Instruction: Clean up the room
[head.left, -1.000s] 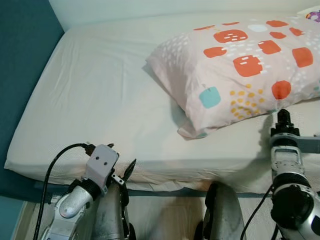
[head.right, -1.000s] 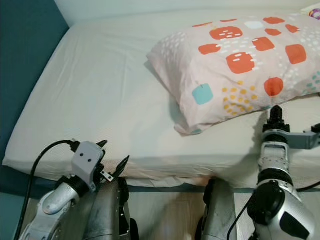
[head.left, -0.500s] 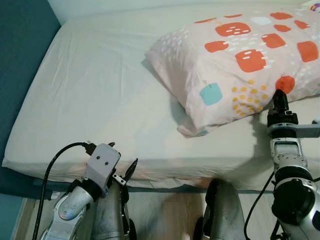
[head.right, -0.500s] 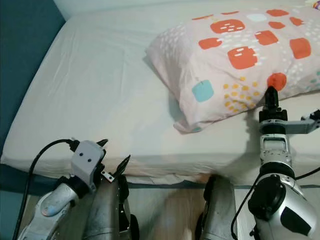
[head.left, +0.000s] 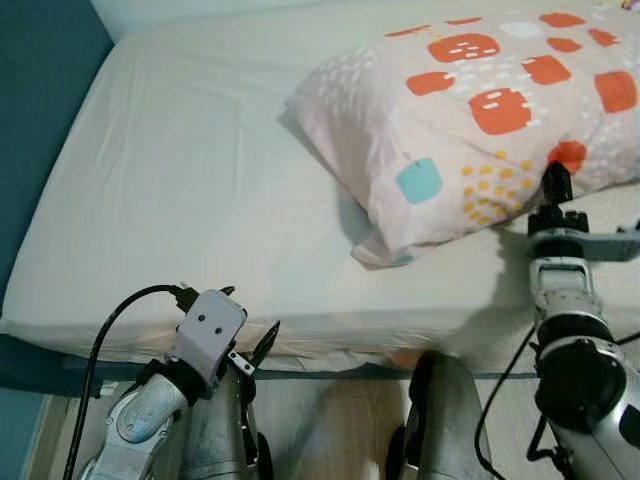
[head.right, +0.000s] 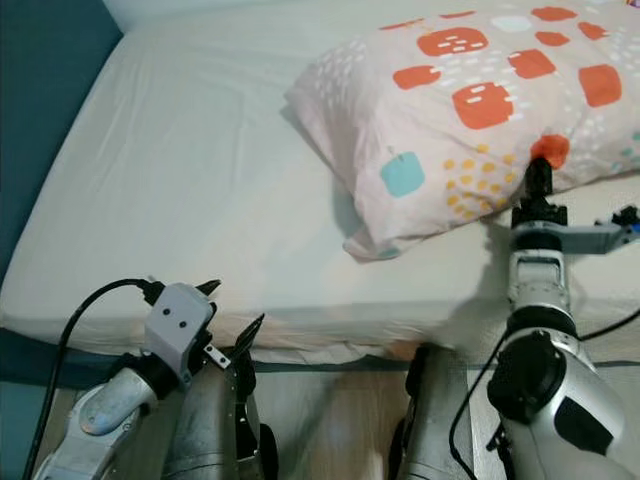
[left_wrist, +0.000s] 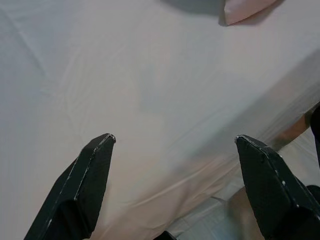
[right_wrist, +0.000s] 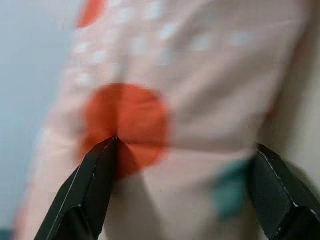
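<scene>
- Right wrist view: the pillow (right_wrist: 190, 95), pale pink with orange, teal and white patches, is seen blurred and very close, its side lying between the two black fingers (right_wrist: 95, 190), which are spread wide with nothing clamped between them.
- In the eye views, the pillow (head.left: 480, 110) is seen lying on the white bed sheet (head.left: 190, 190), toward the robot's right side of the mattress, with its near corner drooping onto the sheet.
- The right gripper (head.left: 556, 183) is held at the pillow's near edge, beside an orange patch; whether its tips touch the fabric cannot be told.
- The right arm (head.left: 575, 350) is raised from below the mattress edge, its forearm pointed up and forward toward the pillow.
- The left gripper (head.left: 250, 345) is held low in front of the mattress edge, well apart from the pillow.
- In the left wrist view its fingers (left_wrist: 85, 185) are seen wide apart and empty, with the bed sheet beyond them.
- The left arm (head.left: 150, 420) is bent near the robot's body, and a black cable (head.left: 105, 340) is looped up to its wrist.
</scene>
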